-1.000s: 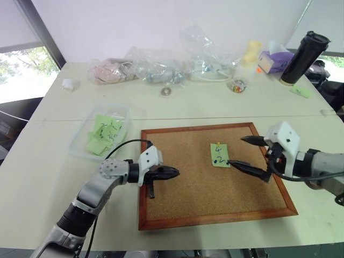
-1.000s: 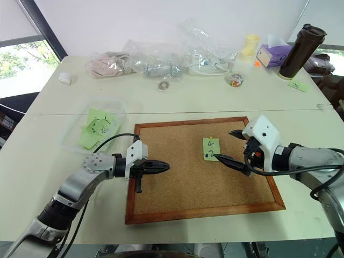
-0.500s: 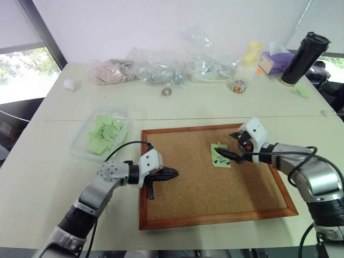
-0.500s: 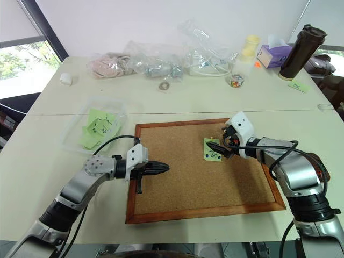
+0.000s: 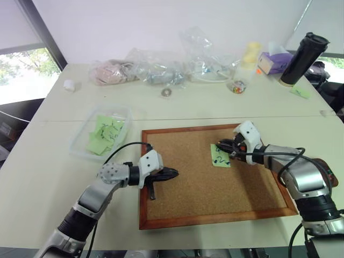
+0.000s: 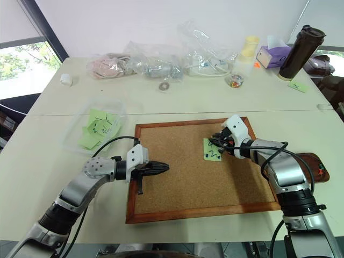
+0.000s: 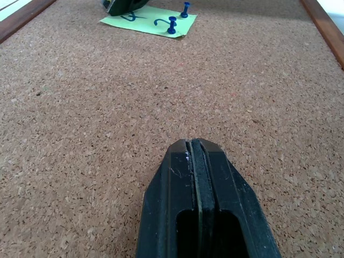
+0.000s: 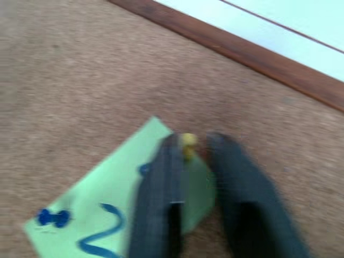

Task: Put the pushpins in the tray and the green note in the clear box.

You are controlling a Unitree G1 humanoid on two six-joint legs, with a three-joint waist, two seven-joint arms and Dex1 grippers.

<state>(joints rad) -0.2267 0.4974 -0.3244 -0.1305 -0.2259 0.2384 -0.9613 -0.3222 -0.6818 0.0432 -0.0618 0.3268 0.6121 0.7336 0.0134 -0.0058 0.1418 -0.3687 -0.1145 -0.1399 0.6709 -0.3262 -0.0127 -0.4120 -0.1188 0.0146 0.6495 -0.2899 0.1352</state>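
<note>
The green note (image 5: pixel 220 156), marked "4" over "2", lies pinned on the cork board (image 5: pixel 204 188). Two blue pushpins (image 7: pixel 172 24) stand in its lower part, and a yellow pushpin (image 8: pixel 187 142) in its top edge. My right gripper (image 5: pixel 220 145) is closing on the yellow pushpin, low over the note. My left gripper (image 5: pixel 172 173) hovers shut and empty over the board's left side. The clear box (image 5: pixel 80 150), holding other green slips, sits left of the board. The dark reddish tray (image 6: pixel 306 157) lies right of the board, partly behind my right arm.
Along the table's far side lie clear plastic bags (image 5: pixel 161 67), a small jar (image 5: pixel 238 85), a yellow cup (image 5: pixel 251 52), a tissue box (image 5: pixel 274 60) and a black tumbler (image 5: pixel 303 51). A white cap (image 5: pixel 68 84) sits far left.
My right gripper came down and forward to the note's top edge and went from wide open to nearly shut around the yellow pushpin. The left gripper stayed put.
</note>
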